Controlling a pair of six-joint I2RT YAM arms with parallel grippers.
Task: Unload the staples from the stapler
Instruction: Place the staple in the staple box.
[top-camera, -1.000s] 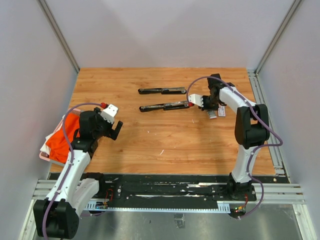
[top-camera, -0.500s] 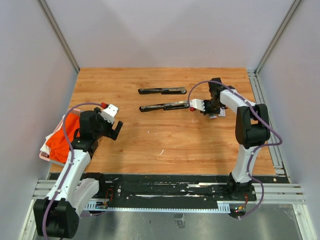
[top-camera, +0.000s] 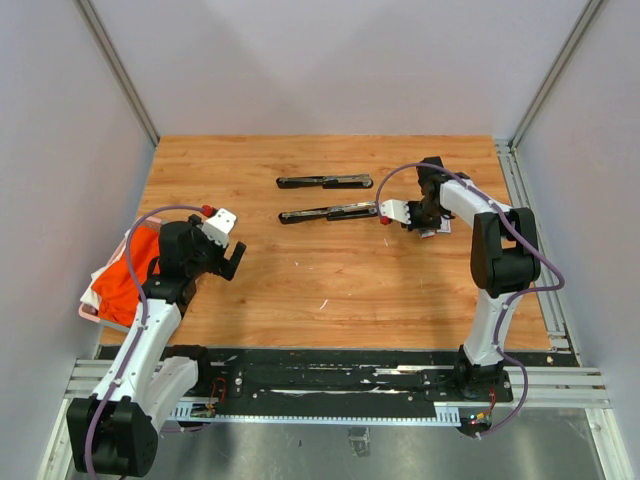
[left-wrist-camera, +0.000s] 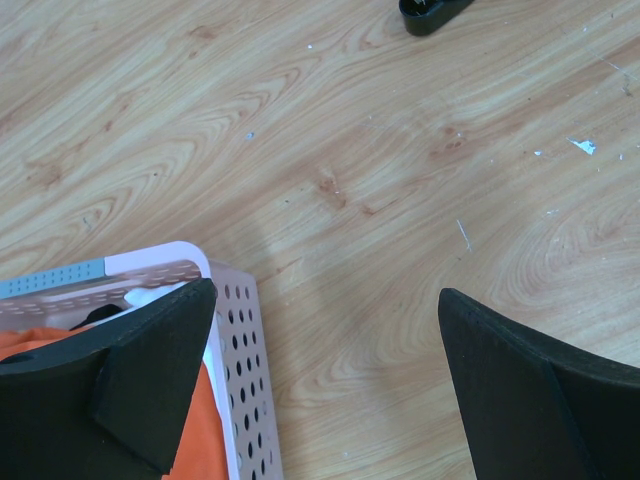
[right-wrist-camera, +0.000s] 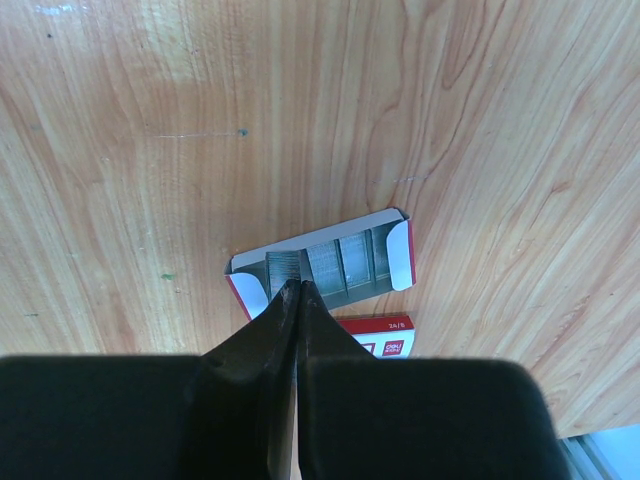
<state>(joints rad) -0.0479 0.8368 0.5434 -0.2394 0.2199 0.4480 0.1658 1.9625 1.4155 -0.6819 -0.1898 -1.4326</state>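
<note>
Two long black staplers lie flat at the back of the table, one (top-camera: 325, 182) behind the other (top-camera: 328, 212). Just right of them my right gripper (top-camera: 422, 222) hangs over a small open white-and-red tray (right-wrist-camera: 395, 255) holding grey strips of staples (right-wrist-camera: 345, 262). In the right wrist view its fingertips (right-wrist-camera: 296, 292) are pressed together at the tray's left end, and nothing shows between them. My left gripper (top-camera: 230, 262) stays at the left side, open (left-wrist-camera: 325, 340) and empty above bare wood.
A pink perforated basket (left-wrist-camera: 232, 340) with orange cloth (top-camera: 130, 275) sits at the table's left edge, under my left finger. The box's red-and-white sleeve (right-wrist-camera: 385, 338) lies beside the tray. Walls enclose the table on three sides.
The right gripper has shifted slightly right and down onto the staple tray, then held still. The left arm has not moved.
</note>
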